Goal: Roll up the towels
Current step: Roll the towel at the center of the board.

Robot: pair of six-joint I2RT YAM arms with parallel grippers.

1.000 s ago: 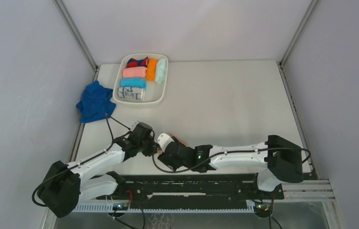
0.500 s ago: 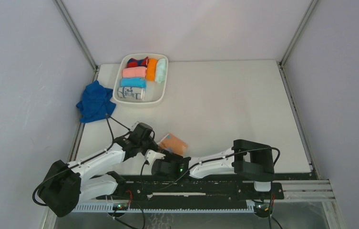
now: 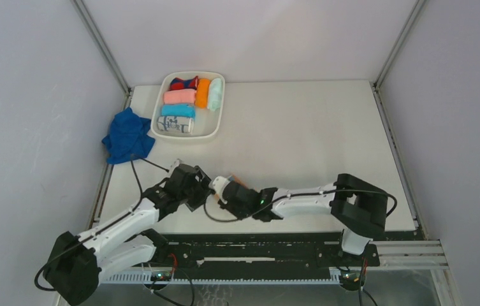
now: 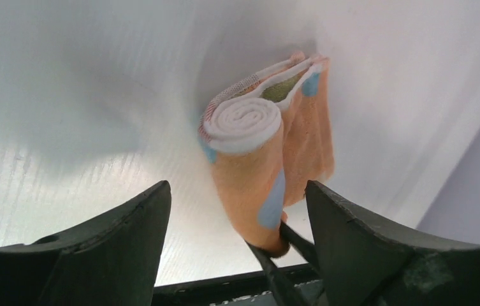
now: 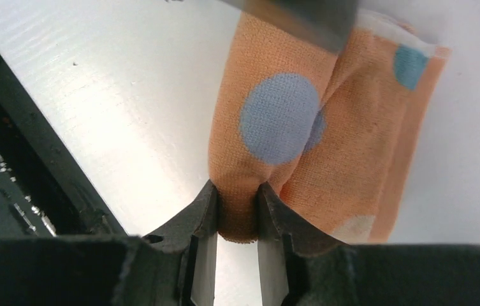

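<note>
Reaching in from the near-left corner, the left arm (image 3: pixel 129 220) runs diagonally up the table (image 3: pixel 301 140), its wrist turned toward the right. The right arm (image 3: pixel 301 201) lies low and nearly level, stretched leftward from its base. The two wrists meet nose to nose near the front edge, left of centre.

Left gripper (image 4: pixel 236 191): fingers spread wide, holding nothing. They stand either side of the peach-orange towel (image 4: pixel 250 159), with clear space on both sides.

Right gripper (image 5: pixel 237 207): fingers closed tight on one end of the peach-orange towel, the cloth bunched between them.

The towel is partly rolled. The left wrist view shows a tight white spiral end facing the camera, with a looser fold behind it. Pale blue spots show on the outer face. Whether the roll rests on the table or is lifted off it cannot be told.

The royal-blue towel (image 3: pixel 127 135) lies crumpled and unrolled at the table's left edge. It is just beside the white tray (image 3: pixel 206 125) and well apart from both grippers.

The tray holds a pink roll (image 3: pixel 180 97), an orange roll (image 3: pixel 203 92), a mint roll (image 3: pixel 215 94), a light-blue roll (image 3: pixel 178 110) and a white printed roll (image 3: pixel 174 124). The dark print on the white roll is too small to read. No other writing is legible.
</note>
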